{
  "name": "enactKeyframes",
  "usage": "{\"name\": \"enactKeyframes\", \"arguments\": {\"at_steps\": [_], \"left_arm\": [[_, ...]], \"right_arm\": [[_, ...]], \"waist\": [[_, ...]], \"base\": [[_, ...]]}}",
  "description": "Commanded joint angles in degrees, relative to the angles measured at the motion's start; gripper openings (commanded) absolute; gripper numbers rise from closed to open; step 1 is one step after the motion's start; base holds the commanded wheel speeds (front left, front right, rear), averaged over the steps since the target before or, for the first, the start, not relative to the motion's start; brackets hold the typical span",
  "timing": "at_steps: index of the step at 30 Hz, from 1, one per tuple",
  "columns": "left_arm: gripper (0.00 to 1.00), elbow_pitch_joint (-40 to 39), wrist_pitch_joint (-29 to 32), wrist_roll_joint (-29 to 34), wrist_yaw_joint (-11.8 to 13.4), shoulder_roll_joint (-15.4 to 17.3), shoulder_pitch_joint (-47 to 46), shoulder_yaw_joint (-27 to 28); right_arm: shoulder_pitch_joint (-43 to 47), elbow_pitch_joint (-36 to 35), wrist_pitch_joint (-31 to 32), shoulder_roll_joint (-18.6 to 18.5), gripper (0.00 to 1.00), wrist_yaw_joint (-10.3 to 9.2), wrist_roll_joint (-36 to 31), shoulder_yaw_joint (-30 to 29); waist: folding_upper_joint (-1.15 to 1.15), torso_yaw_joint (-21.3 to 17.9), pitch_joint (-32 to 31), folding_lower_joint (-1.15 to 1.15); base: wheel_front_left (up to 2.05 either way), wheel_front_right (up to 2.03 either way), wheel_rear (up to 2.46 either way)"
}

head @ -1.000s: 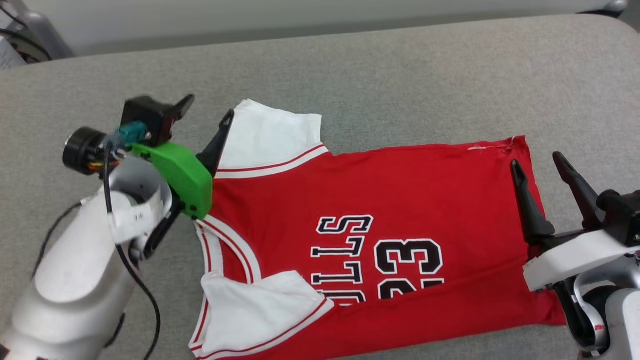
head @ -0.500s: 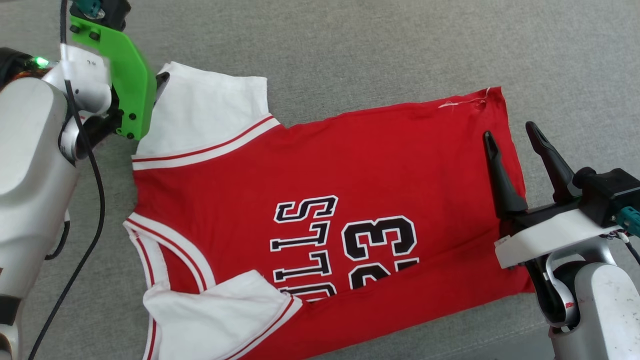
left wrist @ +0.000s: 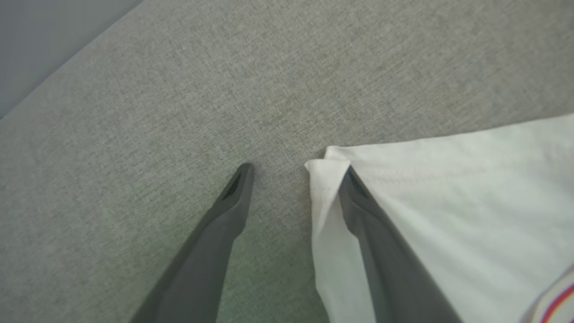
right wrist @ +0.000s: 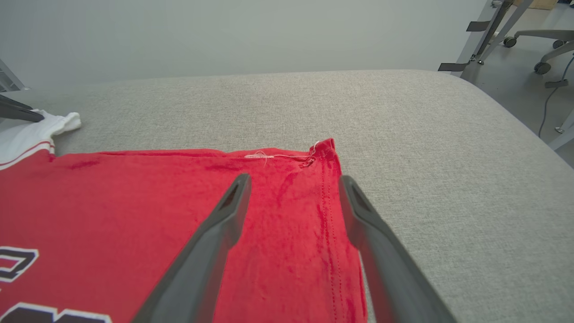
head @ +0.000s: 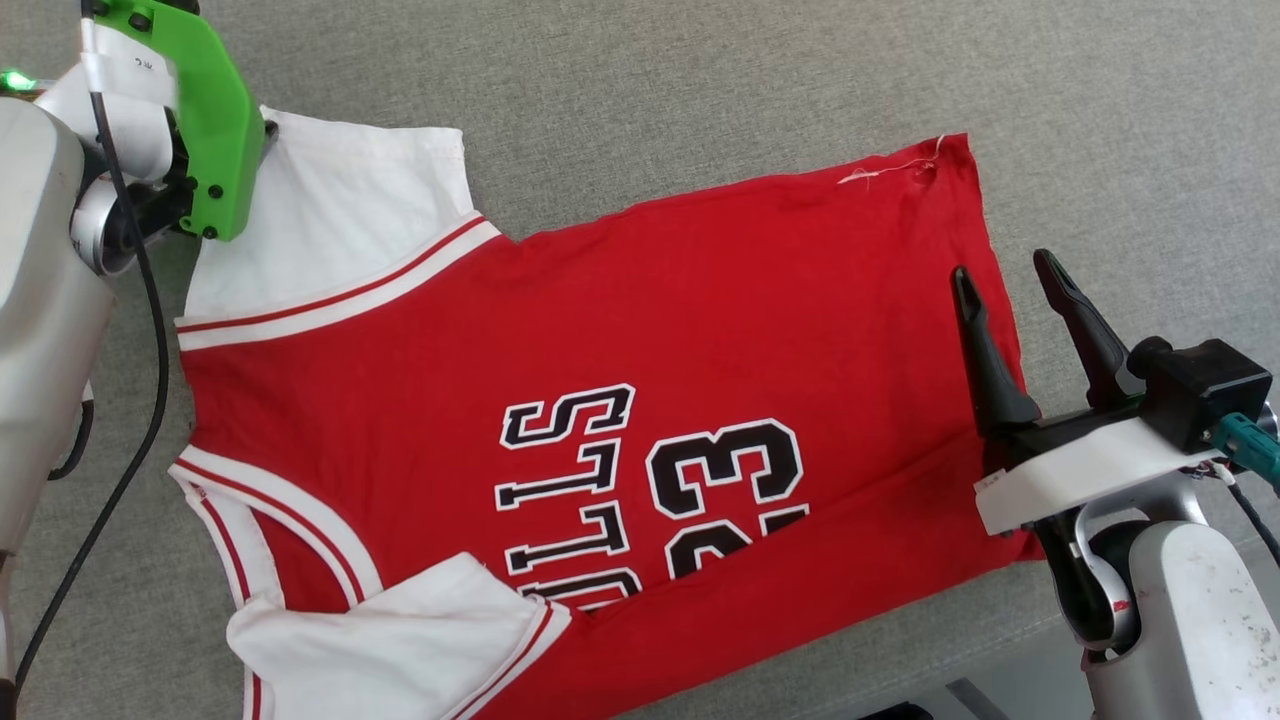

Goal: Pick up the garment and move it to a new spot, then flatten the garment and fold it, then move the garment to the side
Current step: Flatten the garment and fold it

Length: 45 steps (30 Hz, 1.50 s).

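The garment (head: pixel 620 330), a red jersey with white sleeves and black lettering, lies spread on the grey padded surface (head: pixel 700 90). Its near sleeve (head: pixel 400 640) is folded in over the chest. In the left wrist view my left gripper (left wrist: pixel 297 168) is open at the far sleeve's (left wrist: pixel 448 202) corner: one finger rests on the white cloth, the other on bare surface. In the head view the green wrist mount (head: pixel 215 130) hides those fingers. My right gripper (head: pixel 1003 265) is open above the red hem (right wrist: pixel 332 215), its fingers either side of the hem's stitched edge.
The padded surface's front edge (head: pixel 960 640) runs along the lower right of the head view. In the right wrist view the surface rounds off to the right (right wrist: pixel 515 134), with chair wheels (right wrist: pixel 538 67) and stand legs (right wrist: pixel 484 45) on the floor beyond.
The head camera has tipped down and closer, shifting the whole picture. My left gripper has come down to the far sleeve's outer corner. The right gripper stays over the hem.
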Motion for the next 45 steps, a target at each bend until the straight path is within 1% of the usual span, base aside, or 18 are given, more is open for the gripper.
{"name": "enactKeyframes", "arguments": {"at_steps": [1, 4, 11, 14, 18, 21, 23, 27, 31, 35, 41, 45], "left_arm": [[0.0, 2.4, 1.6, 0.2, 0.1, 0.5, 1.9, -1.1], [0.0, 2.8, 1.6, -1.2, 0.0, -0.2, 2.6, -1.0], [0.0, 2.3, -4.1, -3.2, 0.0, -2.1, 3.9, 0.7], [0.0, 1.0, -7.8, -4.5, 0.0, -3.5, 4.7, 1.8], [0.0, -1.6, -11.2, -4.8, 0.0, -4.4, 6.3, 1.5], [0.0, -5.1, -12.3, -5.3, 0.0, -4.5, 8.0, 1.0], [0.0, -8.2, -13.5, -5.6, 0.0, -4.2, 9.2, 1.3], [0.0, -15.8, -15.2, -6.0, 1.1, -3.8, 12.5, 1.5], [0.0, -24.1, -16.2, -5.6, 2.9, -2.8, 15.4, 1.6], [0.0, -31.4, -16.4, -4.4, 4.4, -2.0, 17.0, 1.1], [0.0, -38.9, -16.4, -3.5, 6.3, -2.1, 19.0, 0.2], [0.0, -41.0, -16.7, -3.0, 6.8, -2.3, 19.5, -0.3]], "right_arm": [[-1.4, 0.1, -0.4, 0.0, 1.0, -0.05, 0.5, 0.1], [-1.6, 0.3, -0.3, -0.2, 1.0, -0.05, 0.4, 0.0], [-1.4, 0.1, 1.2, -1.6, 1.0, -0.05, 0.1, -0.4], [-1.0, -0.4, 3.1, -3.5, 1.0, -0.05, -0.1, -0.5], [-0.7, -1.2, 9.2, -7.5, 1.0, -0.05, -0.2, 0.0], [-1.1, -1.7, 15.9, -10.8, 1.0, -0.05, 1.0, -0.5], [-1.6, -1.6, 20.2, -12.6, 1.0, -0.05, 3.1, -0.9], [-2.9, -0.6, 28.0, -18.1, 1.0, -0.05, 5.8, -0.8], [-5.6, 1.3, 33.7, -22.3, 1.0, -0.05, 8.5, -0.9], [-9.3, 4.6, 37.7, -26.5, 1.0, -0.05, 9.7, -0.2], [-14.3, 11.1, 43.0, -28.9, 1.0, -0.05, 11.4, 1.7], [-16.7, 14.7, 44.2, -29.6, 1.0, -0.05, 12.1, 2.9]], "waist": [[0.62, 0.1, -0.1, -0.01], [0.62, 0.5, -0.4, -0.01], [0.62, 2.0, -3.3, -0.01], [0.62, 3.5, -5.2, -0.01], [0.62, 6.0, -7.7, -0.01], [0.62, 8.3, -9.2, -0.01], [0.62, 9.6, -9.8, -0.01], [0.62, 12.7, -9.8, -0.01], [0.62, 15.2, -8.9, -0.01], [0.62, 17.8, -7.4, -0.01], [0.62, 20.4, -5.9, -0.01], [0.62, 21.7, -4.9, -0.01]], "base": [[0.0, 0.0, 0.0], [0.0, 0.0, 0.0], [0.0, 0.0, 0.0], [0.0, 0.0, 0.0], [0.0, 0.0, 0.0], [0.0, 0.0, 0.0], [0.0, 0.0, 0.0], [0.0, 0.0, 0.0], [0.0, 0.0, 0.0], [0.0, 0.0, 0.0], [0.0, 0.0, 0.0], [0.0, 0.0, 0.0]]}}
